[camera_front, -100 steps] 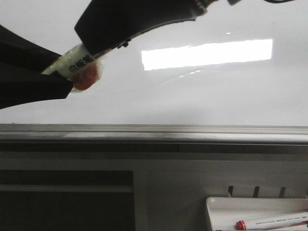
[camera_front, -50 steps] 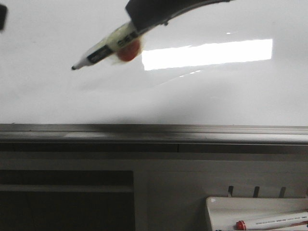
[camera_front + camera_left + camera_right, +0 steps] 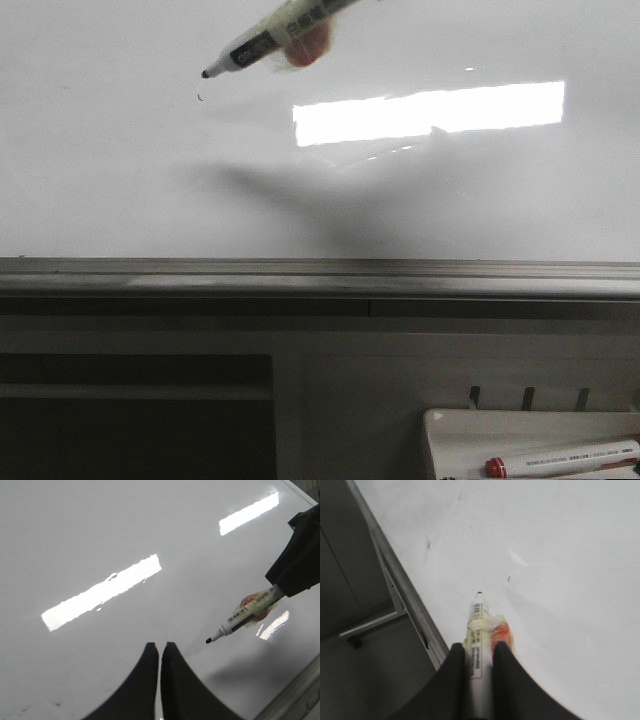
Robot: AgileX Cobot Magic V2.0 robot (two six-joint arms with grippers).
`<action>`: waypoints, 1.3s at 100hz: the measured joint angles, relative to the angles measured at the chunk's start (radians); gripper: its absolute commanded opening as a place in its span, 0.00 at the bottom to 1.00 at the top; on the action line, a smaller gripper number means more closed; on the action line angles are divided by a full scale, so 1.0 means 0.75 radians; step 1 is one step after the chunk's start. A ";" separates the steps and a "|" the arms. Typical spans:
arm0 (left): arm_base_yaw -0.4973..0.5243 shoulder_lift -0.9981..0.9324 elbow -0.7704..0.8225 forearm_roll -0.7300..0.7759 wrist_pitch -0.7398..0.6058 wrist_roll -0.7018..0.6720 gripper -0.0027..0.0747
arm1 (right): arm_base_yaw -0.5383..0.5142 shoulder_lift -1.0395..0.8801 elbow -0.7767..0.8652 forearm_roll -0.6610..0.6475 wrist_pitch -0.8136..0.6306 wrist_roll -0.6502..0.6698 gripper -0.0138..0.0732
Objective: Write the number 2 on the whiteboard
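My pen (image 3: 272, 37) has gone up and over to the right since a moment ago, and my left claw (image 3: 160, 652) has pulled back out of the front view. Now my right claw (image 3: 479, 652) is squeezing tight around the pen, with the black tip pointing at the whiteboard (image 3: 120, 180). My left claw is hanging near the whiteboard with its two fingers pressed together and nothing in them.

The number 2 is not drawn yet. I am only seeing a tiny dark mark (image 3: 200, 97) on the whiteboard, just under the pen tip. I cannot tell if the tip is touching the whiteboard or sitting just off it.

I am thinking this is the very start of the writing. To do it well, I am going to need to press the tip softly on the whiteboard and keep it pressed the same all the way. First a curl for the top, then a slanting line down, then a long flat line along the bottom. I should be going slowly so the line is not wobbling or breaking. There is lots of white room under the tip, above the grey rail (image 3: 320, 272). A spare marker (image 3: 560, 460) is lying in the little tray (image 3: 450, 425) down low.
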 measured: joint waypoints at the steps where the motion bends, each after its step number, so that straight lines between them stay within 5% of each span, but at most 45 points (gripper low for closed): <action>1: 0.000 0.000 0.000 -0.003 0.000 0.000 0.01 | 0.000 0.000 0.000 0.001 -0.003 0.001 0.08; 96: 0.095 0.000 0.000 -0.064 -0.044 -0.002 0.01 | 0.000 0.221 -0.135 0.019 -0.086 0.008 0.08; 130: 0.095 0.000 0.000 -0.064 -0.045 -0.002 0.01 | -0.131 0.240 -0.202 0.019 -0.001 0.010 0.11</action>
